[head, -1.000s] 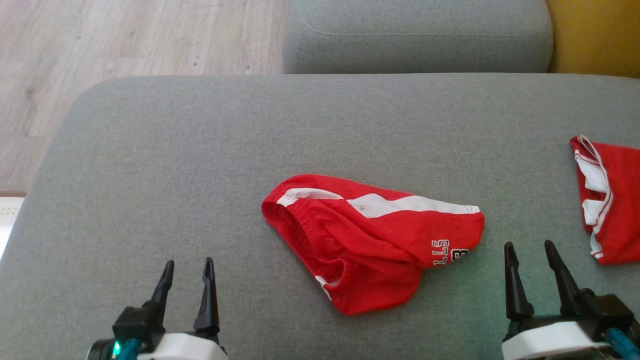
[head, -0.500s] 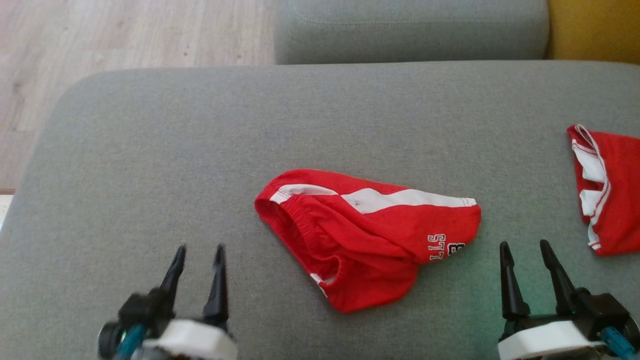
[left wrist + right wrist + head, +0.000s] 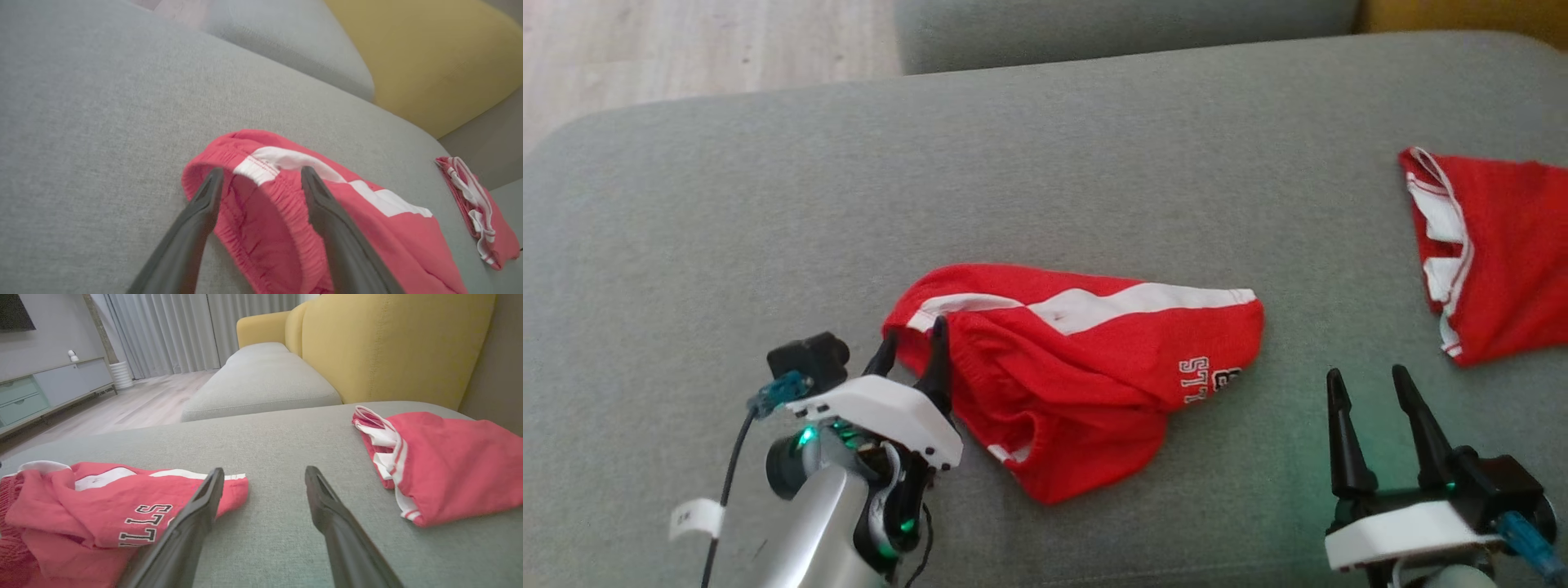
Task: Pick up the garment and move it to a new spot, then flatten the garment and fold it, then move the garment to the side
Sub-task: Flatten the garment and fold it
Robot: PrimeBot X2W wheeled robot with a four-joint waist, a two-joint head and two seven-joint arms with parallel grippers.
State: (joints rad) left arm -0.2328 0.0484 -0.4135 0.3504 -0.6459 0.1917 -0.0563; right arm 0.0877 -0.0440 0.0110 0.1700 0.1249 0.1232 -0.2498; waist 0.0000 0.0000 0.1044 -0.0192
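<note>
I've just swung my left end effector (image 3: 913,335) in, fingers apart astride the elastic waistband (image 3: 282,200) of the crumpled red shorts with a white stripe (image 3: 1094,359) lying mid grey fabric sofa cushion (image 3: 768,204), so the pick-up pinch looks next, while the right end effector (image 3: 1366,374) hangs agape near the hem.

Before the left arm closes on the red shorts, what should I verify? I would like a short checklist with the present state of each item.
1. The left gripper is open: ok.
2. The waistband of the red shorts lies between its fingers: ok, by the left wrist view.
3. They sit deep enough to catch the fabric: cannot tell.
4. The right gripper is open and apart from the shorts: ok.
5. The other red garment lies apart from the shorts, with grey cushion between: ok.
</note>
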